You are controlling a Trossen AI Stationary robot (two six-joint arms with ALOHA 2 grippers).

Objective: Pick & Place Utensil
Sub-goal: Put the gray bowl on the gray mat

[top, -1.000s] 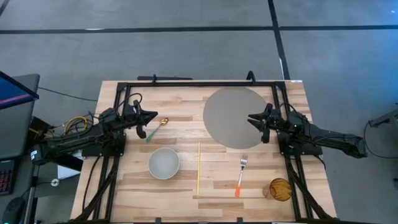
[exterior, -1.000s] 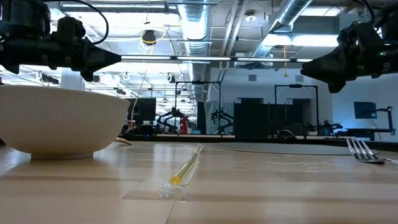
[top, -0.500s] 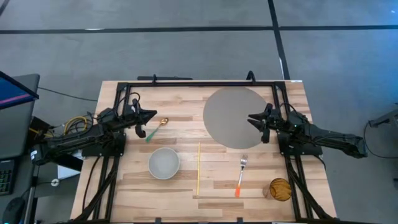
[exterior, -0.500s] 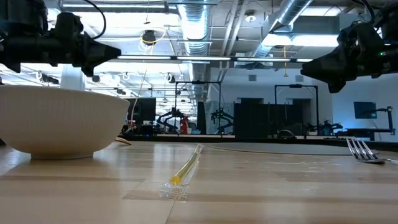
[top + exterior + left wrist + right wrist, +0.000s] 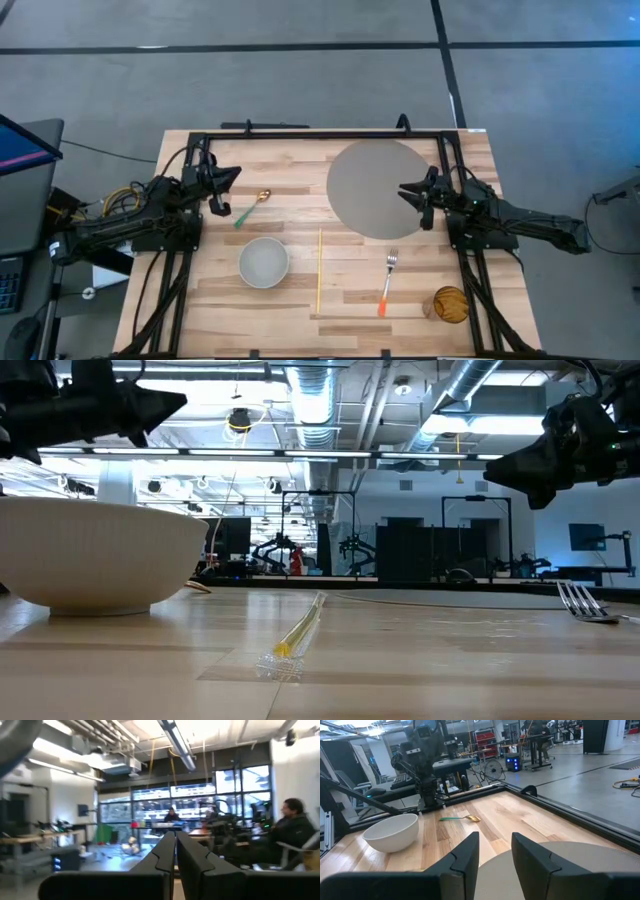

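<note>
From table height the white bowl [image 5: 95,555] blocks everything behind it, so only the green-handled spoon's gold tip can be seen there, and the fork [image 5: 585,603] is cut off at the frame's edge, only its tines showing. The amber cup [image 5: 450,304] sits at about five o'clock on the table, its contents impossible to make out from above. The spoon lies flat on the wood at about ten o'clock, gold bowl end toward the round grey mat [image 5: 372,185], with nothing touching it. The orange-handled fork lies at about five o'clock, just below the mat, and a thin yellow straw [image 5: 319,268] lies near the centre. The left gripper [image 5: 226,178] has its fingers [image 5: 165,851] pressed nearly together on nothing; compared with a second ago it has pulled back and lifted, its tip now farther from the spoon. The right gripper [image 5: 405,192] hovers over the mat's three o'clock edge, jaws parted and empty, exactly where it was before.
</note>
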